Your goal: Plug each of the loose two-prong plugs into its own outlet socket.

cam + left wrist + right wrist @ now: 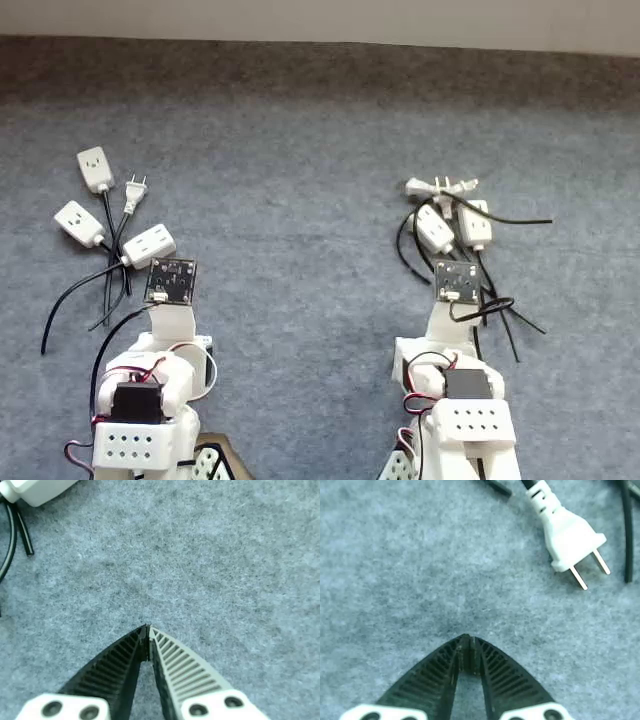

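Right gripper, jaws pressed together and empty, sits with a white two-prong plug lying ahead; it should spread first, then pinch the body, prongs clear.

The right arm's fingers are pressed together, tips touching, over the grey felt-covered desk. Near them lies a white two-prong plug, prongs bare, with a black cord just beside it.
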Tool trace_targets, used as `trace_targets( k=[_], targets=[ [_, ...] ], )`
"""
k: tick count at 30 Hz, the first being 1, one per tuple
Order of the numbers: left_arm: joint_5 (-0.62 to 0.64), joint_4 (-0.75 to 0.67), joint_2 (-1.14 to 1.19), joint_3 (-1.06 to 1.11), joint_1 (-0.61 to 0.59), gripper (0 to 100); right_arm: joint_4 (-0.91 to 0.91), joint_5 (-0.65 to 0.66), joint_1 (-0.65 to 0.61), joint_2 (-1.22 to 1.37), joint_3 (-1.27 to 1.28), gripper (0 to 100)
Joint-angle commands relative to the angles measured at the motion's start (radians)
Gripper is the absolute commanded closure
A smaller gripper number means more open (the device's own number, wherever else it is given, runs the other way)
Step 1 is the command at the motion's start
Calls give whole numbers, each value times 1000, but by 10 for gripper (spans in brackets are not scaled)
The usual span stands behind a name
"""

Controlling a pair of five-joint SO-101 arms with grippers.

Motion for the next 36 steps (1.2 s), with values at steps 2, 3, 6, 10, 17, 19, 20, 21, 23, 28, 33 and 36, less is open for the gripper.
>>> trace_targets(
  k=[2,3,6,10,17,19,20,21,23,28,33,36],
  targets=[
    [-6,-3,8,7,13,993,-24,14,-16,10,28,992],
    [-6,-3,8,7,13,993,-24,14,-16,10,28,992],
    [-6,-3,8,7,13,993,-24,14,-16,10,28,992],
    [-6,-3,8,7,13,993,-24,14,-16,10,28,992],
    [-6,-3,8,7,13,993,-24,14,-16,10,28,992],
    [-6,-3,8,7,13,993,-24,14,-16,10,28,992],
    [-6,-3,8,7,13,993,-24,14,-16,10,28,992],
    [-6,-3,8,7,13,993,-24,14,-16,10,28,992],
    [-6,-3,8,7,13,993,-24,14,-16,10,28,992],
    [-6,-3,8,7,13,993,-24,9,-21,10,22,992],
    [-6,-3,8,7,13,993,-24,9,-21,10,22,992],
    [-6,-3,8,7,13,993,-42,14,-21,10,22,992]
  ],
)
